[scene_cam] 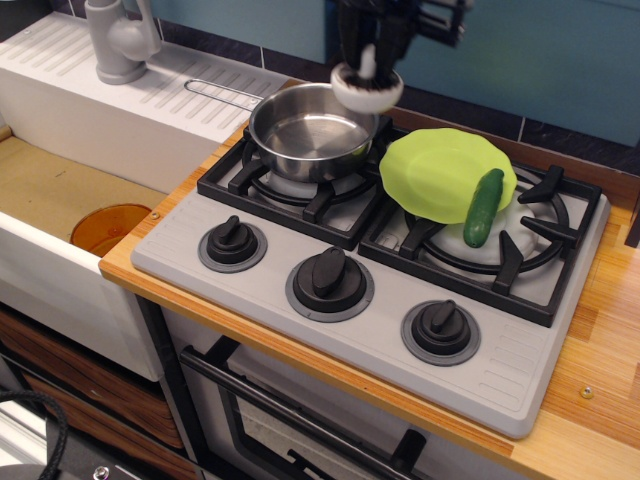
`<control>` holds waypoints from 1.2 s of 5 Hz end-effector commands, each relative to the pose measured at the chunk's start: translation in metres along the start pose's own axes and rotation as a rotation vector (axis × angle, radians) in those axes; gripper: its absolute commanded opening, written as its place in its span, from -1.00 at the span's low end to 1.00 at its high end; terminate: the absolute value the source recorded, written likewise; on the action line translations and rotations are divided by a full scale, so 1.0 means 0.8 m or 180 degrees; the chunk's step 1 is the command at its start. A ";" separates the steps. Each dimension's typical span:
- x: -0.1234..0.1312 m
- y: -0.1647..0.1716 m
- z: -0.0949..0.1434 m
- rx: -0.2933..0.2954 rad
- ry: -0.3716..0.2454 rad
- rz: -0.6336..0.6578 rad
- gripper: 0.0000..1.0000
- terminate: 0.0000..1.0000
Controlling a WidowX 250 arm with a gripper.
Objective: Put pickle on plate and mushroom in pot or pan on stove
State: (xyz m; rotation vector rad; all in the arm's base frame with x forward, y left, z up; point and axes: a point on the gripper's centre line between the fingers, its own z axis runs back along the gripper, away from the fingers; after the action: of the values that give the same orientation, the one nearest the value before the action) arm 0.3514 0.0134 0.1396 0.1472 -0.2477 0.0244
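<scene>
My gripper is shut on the stem of the white-capped mushroom and holds it in the air over the far right rim of the steel pot. The pot stands empty on the left burner of the grey stove. The lime-green plate lies tilted on the right burner grate. The dark green pickle rests on the plate's right edge, half on the grate.
Three black knobs line the stove's front. A white sink with a drainboard and grey tap lies to the left. An orange bowl sits in the basin. Wooden counter runs on the right.
</scene>
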 end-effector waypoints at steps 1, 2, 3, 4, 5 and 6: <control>0.062 0.037 -0.026 -0.0155 -0.0282 -0.0227 -1.00 -1.00; 0.056 0.040 -0.039 -0.0172 -0.0303 -0.0170 -1.00 -1.00; 0.042 0.037 -0.040 -0.0148 -0.0297 -0.0086 -1.00 -1.00; 0.028 0.029 -0.039 -0.0137 -0.0291 -0.0008 -1.00 -1.00; 0.020 0.023 -0.048 -0.0185 -0.0337 0.0015 -1.00 -1.00; 0.015 0.020 -0.051 -0.0185 -0.0352 0.0003 1.00 -1.00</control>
State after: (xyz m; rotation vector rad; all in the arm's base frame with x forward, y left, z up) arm 0.3617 0.0386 0.0782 0.0820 -0.2769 0.0147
